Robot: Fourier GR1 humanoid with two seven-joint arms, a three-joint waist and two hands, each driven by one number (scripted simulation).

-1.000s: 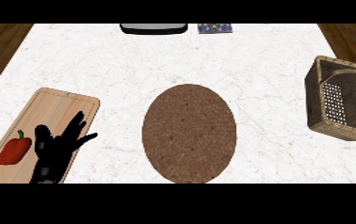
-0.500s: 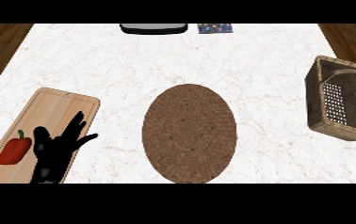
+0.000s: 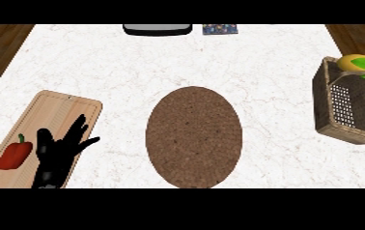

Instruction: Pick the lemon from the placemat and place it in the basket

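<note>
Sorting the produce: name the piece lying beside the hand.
The red pepper, on the cutting board beside the left hand; the yellow lemon sits at the basket.

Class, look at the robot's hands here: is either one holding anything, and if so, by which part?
Nothing is visibly held. The left hand rests open over the cutting board, beside the red pepper. The right hand is out of view.

Left robot hand (image 3: 61, 151) rests low, fingers straight and spread.
</note>
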